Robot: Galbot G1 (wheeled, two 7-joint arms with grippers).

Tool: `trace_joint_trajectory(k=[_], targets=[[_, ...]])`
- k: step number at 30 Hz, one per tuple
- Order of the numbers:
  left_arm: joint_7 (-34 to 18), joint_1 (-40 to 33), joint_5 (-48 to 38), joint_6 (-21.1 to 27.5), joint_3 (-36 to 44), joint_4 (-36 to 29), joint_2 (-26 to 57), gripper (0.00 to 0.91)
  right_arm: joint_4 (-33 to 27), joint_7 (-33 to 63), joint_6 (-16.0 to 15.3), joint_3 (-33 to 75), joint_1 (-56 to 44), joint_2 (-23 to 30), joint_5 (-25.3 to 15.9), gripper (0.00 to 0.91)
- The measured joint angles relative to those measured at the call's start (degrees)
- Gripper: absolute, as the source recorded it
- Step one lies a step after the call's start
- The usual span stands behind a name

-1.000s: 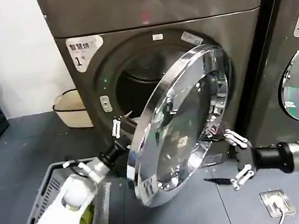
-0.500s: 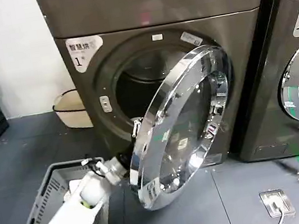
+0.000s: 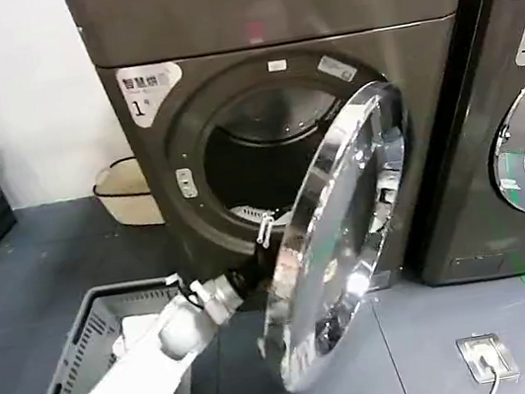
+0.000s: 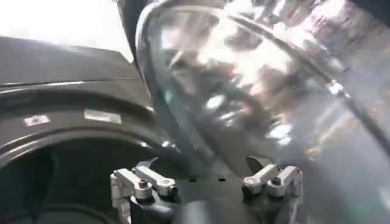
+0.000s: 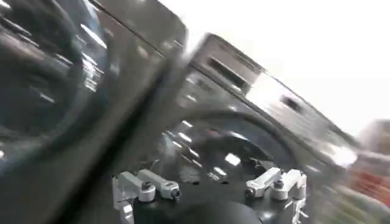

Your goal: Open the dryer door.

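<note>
We are reaching our open left pincer [image 3: 261, 240] behind the dryer door [image 3: 335, 245], swinging at centre frame; a basket [image 3: 82, 350] is sitting lower left; our right pincer [image 5: 210, 185] is gaping open

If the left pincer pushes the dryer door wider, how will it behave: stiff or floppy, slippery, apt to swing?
The dryer door looks rigid, with a thick metal ring and glass, so it probably will not flex. Its polished chrome rim may be slippery against the left pincer. Hanging half open from the dryer, it would likely swing on its hinge rather than tip.
</note>
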Motion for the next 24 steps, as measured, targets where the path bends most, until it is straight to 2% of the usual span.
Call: trace_joint_trajectory(k=[8, 12, 20, 24], targets=[[-0.08, -3.87, 0.18, -1.15, 5.39, 2.95, -3.09, 0.907, -1.63, 12.78, -4.62, 6.48, 4.05, 9.2, -9.63, 0.907], [-0.09, -5.64, 0.3, -1.2, 7.7, 4.79, -5.08, 0.907, -2.71, 19.89, -8.48, 9.8, 5.77, 12.82, -14.71, 0.907], [-0.24, -8.38, 1.03, -1.05, 10.95, 8.37, -9.37, 0.907, -3.57, 27.47, -9.55, 16.6, 5.64, 15.55, -23.22, 0.907], [-0.48, -9.39, 1.67, -0.54, 12.18, 9.98, -11.32, 0.907, -3.6, 29.36, -9.7, 19.43, 5.48, 15.95, -25.65, 0.907]])
